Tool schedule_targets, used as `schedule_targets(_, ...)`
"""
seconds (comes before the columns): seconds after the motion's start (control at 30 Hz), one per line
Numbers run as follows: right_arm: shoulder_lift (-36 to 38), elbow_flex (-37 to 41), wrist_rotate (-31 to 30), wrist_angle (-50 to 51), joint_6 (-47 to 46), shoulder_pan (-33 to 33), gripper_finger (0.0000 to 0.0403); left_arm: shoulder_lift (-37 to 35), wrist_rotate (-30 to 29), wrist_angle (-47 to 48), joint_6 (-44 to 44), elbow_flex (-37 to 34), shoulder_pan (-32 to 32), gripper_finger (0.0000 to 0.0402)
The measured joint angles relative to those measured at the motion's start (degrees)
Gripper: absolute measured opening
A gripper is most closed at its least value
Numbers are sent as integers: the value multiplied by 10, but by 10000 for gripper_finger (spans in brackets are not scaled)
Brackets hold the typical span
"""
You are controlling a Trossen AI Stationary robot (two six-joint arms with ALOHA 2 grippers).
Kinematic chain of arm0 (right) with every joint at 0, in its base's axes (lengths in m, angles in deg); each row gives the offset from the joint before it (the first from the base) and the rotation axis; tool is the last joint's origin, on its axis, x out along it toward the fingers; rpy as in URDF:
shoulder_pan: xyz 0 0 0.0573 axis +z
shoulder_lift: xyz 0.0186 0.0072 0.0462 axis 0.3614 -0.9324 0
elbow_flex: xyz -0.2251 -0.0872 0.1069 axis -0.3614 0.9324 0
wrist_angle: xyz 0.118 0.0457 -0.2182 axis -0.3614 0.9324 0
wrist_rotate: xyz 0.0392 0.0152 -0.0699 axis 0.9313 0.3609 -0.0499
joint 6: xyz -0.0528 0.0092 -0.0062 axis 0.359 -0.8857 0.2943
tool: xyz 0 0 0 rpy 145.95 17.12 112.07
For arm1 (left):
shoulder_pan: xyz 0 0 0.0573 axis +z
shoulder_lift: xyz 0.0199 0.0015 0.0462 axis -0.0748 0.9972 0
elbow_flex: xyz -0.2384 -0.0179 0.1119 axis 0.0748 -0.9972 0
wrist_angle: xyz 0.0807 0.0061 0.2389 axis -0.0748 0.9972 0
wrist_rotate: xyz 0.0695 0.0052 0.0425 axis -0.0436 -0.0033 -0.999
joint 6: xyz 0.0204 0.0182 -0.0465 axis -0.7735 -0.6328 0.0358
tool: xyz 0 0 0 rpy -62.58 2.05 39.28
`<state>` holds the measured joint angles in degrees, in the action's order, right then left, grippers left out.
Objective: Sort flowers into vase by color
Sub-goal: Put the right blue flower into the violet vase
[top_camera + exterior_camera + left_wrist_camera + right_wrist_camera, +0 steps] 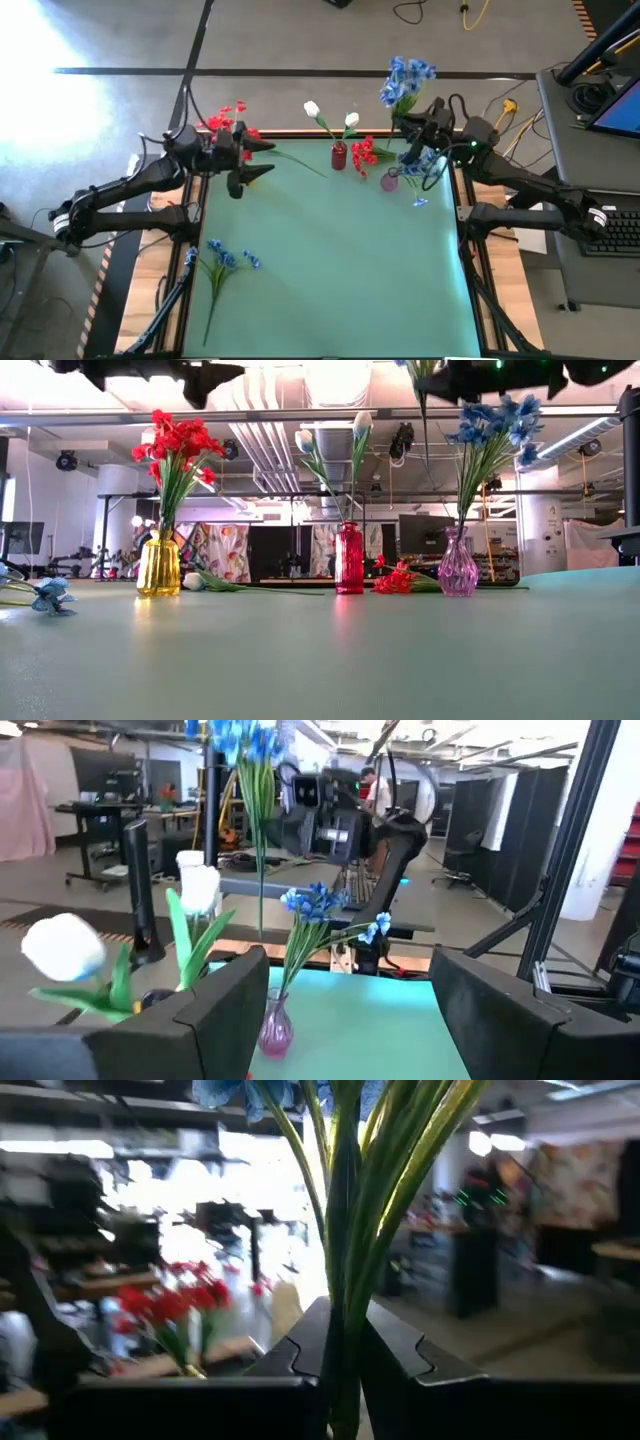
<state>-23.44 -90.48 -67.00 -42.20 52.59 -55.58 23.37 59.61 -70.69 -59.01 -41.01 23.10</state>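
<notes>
My right gripper (416,124) is shut on a blue spray flower (405,78), raised above the purple vase (458,563), which holds other blue sprays (492,422). The yellow vase (158,565) holds red blooms, and the red vase (348,558) holds white tulips (330,435). A red flower (400,578) lies on the table between the red and purple vases. A white flower (212,582) lies beside the yellow vase, and a blue flower (222,262) lies near the left edge. My left gripper (245,165) hovers open by the yellow vase. My right gripper pinches the blue flower's green stems (345,1315) between its two fingers, which lie across the stems and come roughly level from the table's right side. The flower is upright and lifted clear. Its blooms (240,740) are above the fingers and its stem end (262,925) hangs free below.
All three vases stand in a row along the far edge (300,133). The broad green mat (330,270) takes up the middle and near part of the table. Cables and a desk with a keyboard (620,235) sit beyond the right side.
</notes>
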Motion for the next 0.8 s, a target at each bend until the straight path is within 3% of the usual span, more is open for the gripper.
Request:
schedule_targets(0.13, -5, -43, 35, 1, 0, 17, 26, 37, 0, -43, -1, 1, -11, 264)
schedule_targets(0.57, -48, -166, 46, 26, -28, 147, 19, 132, 4, -50, -29, 83, -45, 264)
schedule_targets(0.7, -92, -202, 67, 37, -22, 194, 18, 154, 0, -86, -33, 91, -80, 262)
schedule_targets(0.8, -116, -221, 67, 43, -2, 227, 18, 162, -40, -93, -55, 84, -127, 253)
